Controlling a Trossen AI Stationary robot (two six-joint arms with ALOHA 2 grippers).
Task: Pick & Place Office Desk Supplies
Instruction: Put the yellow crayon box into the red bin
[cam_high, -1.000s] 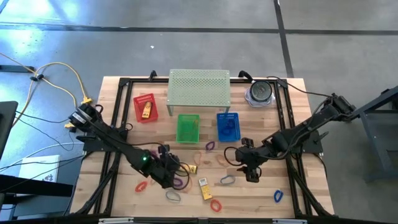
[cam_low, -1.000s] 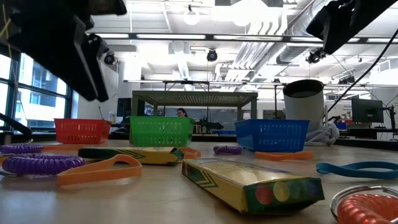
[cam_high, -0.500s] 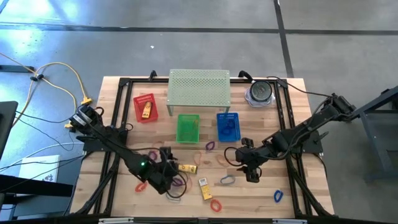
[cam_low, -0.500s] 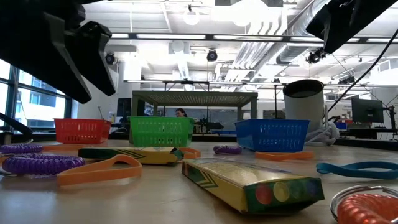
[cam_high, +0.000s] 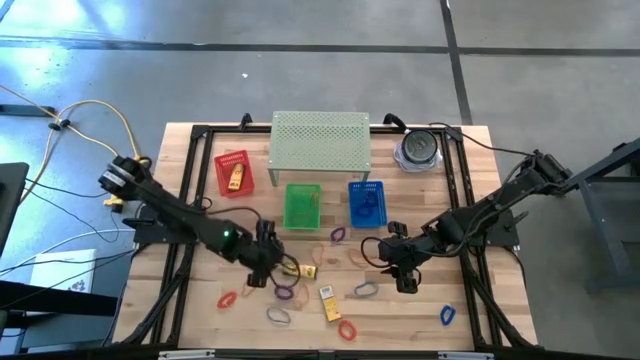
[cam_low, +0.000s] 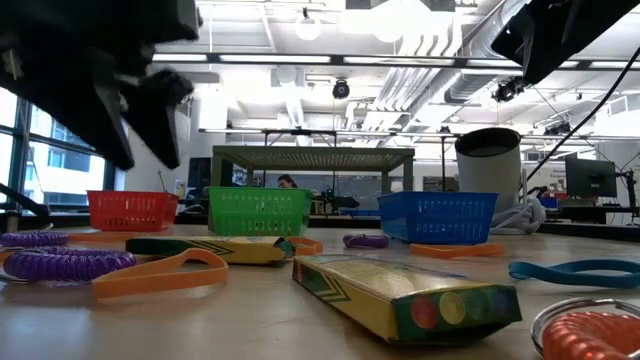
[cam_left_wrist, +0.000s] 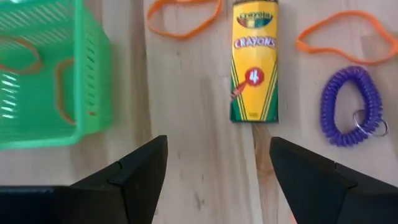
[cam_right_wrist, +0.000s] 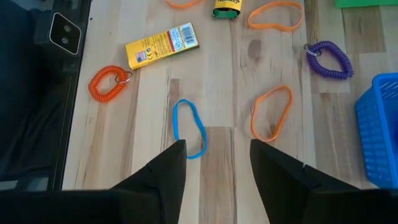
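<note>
My left gripper (cam_high: 270, 266) (cam_left_wrist: 217, 180) hangs open over bare wood near the green basket (cam_left_wrist: 43, 74). Just beyond its fingers lie a yellow crayon packet (cam_left_wrist: 254, 62) (cam_high: 300, 270), a purple coil loop (cam_left_wrist: 349, 106) and orange bands (cam_left_wrist: 184, 14). My right gripper (cam_high: 401, 277) (cam_right_wrist: 214, 168) hangs open above the table with a blue band (cam_right_wrist: 188, 127) and an orange band (cam_right_wrist: 272, 112) ahead of it. A second crayon packet (cam_high: 328, 301) (cam_right_wrist: 161, 45) and an orange coil (cam_right_wrist: 109, 81) lie flat toward the near edge. In the low view the left gripper (cam_low: 130, 110) hangs clear above the table.
Red (cam_high: 233, 172), green (cam_high: 302, 206) and blue (cam_high: 367, 203) mesh baskets stand in a row before the pale green perforated shelf (cam_high: 320, 140). A round dark container (cam_high: 418, 148) sits at the far right. More loops (cam_high: 278, 316) (cam_high: 447, 315) are scattered near the front edge.
My left gripper has moved toward the table's far edge, away from the loops by the near edge and toward the green basket, and has rolled at the wrist. My right arm has kept still. Nothing on the table has shifted.
</note>
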